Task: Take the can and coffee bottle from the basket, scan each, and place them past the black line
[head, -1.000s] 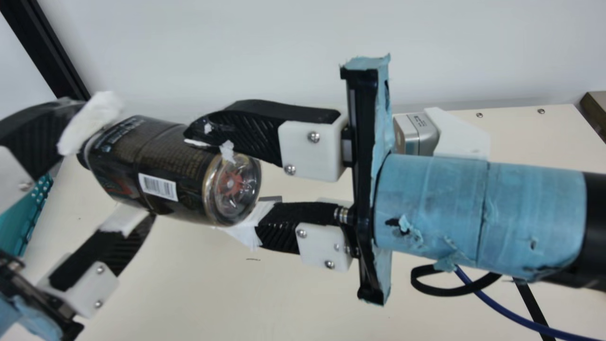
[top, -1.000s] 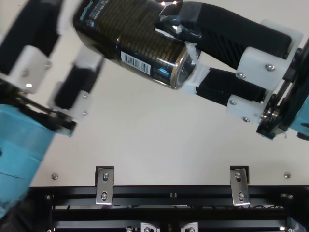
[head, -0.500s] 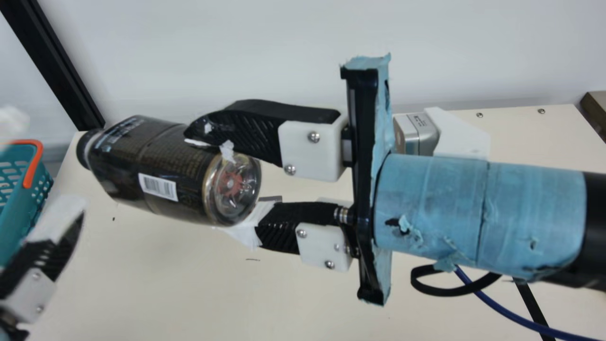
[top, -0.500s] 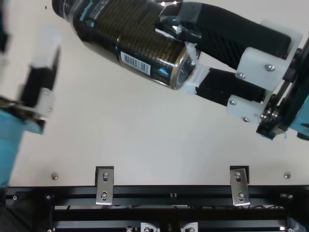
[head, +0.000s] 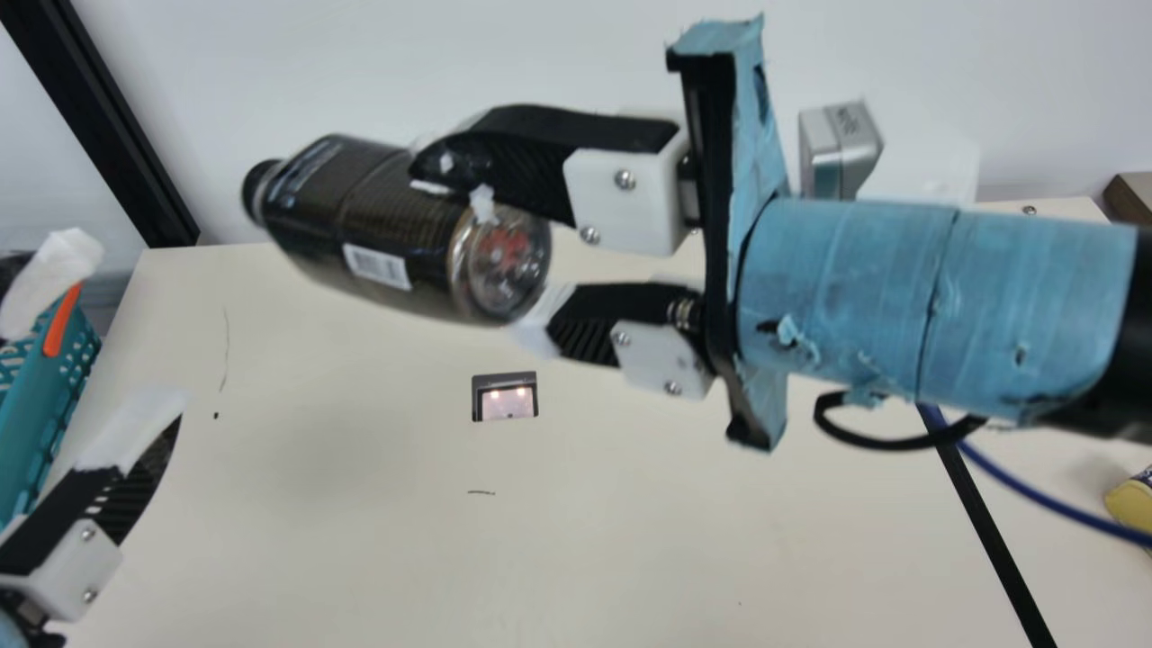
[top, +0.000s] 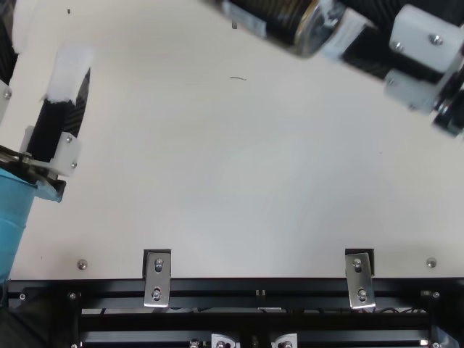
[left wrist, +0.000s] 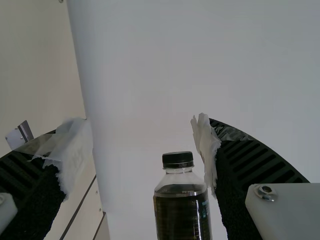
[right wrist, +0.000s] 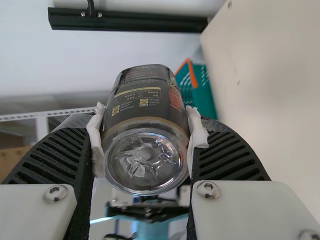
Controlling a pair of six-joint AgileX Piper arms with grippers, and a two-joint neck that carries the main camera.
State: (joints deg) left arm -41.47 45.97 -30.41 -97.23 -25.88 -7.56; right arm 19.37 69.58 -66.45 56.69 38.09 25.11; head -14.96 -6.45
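"Main view: where's the coffee bottle (head: 387, 225)?"

"Aloft and tilted, pinched by the right gripper (head: 486, 247), short of the black line (head: 994, 549). Past that lies what may be the can (head: 1132, 502), cut off by the edge."

"Top view?"

"The bottle's base end, over the table (top: 217, 174)."

"Left wrist view?"

"The left gripper's (left wrist: 137, 150) jaws are spread, gripping nothing."

"Right wrist view?"

"Fingers (right wrist: 60, 155) squeeze near the bottle's base. Being held off-centre, it could droop or twist; set down tilted, it could topple."

The near desk (head: 585, 540) offers passage — coffee bottle (head: 387, 225) and right tool (head: 486, 256) block farther out, basket (head: 40, 418) at left.
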